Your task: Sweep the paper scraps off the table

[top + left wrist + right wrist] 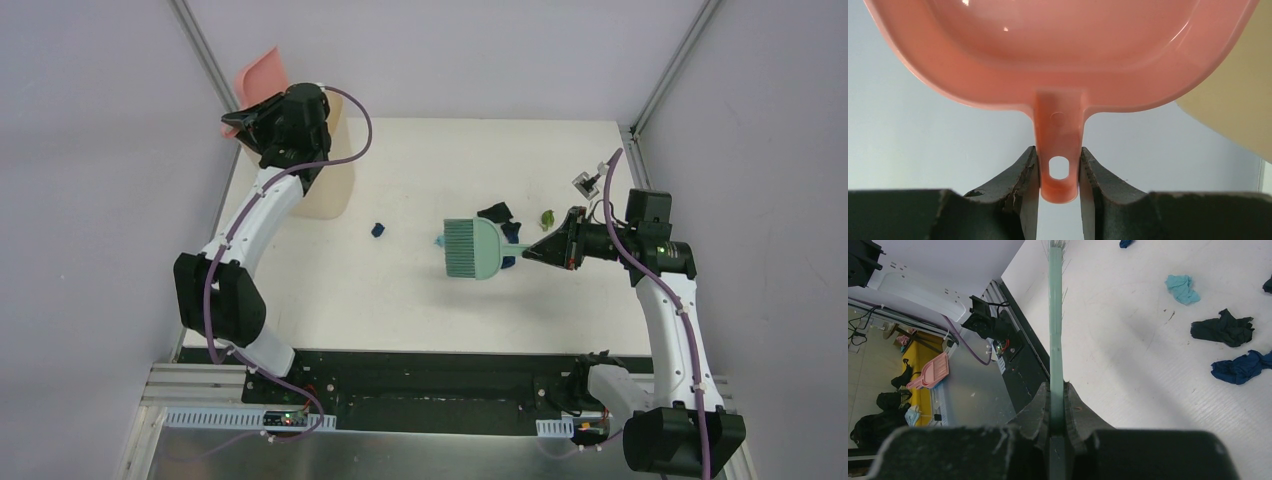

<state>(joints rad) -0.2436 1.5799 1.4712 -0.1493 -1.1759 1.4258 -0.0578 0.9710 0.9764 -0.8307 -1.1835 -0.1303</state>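
Note:
My left gripper [240, 124] is shut on the handle of the pink dustpan [262, 74] and holds it raised at the far left, above the bin. In the left wrist view the fingers [1030, 175] pinch the dustpan's [1063, 50] handle. My right gripper [537, 250] is shut on the handle of the teal brush [470, 248], whose bristles hang above mid-table [400, 310]. Paper scraps lie around the brush: a dark blue one [379, 230] to its left, a black one [497, 212], a green one [548, 216]. The right wrist view shows the brush [1055, 315] edge-on, with light blue [1181, 288], black [1222, 328] and dark blue [1243, 366] scraps to its right.
A tall cream bin [330, 180] stands at the table's far left under my left arm; its wall shows in the left wrist view [1233, 110]. The small grey-white object [585, 183] near the far right is my right arm's wrist camera. The black front edge [420, 358] runs along the near side.

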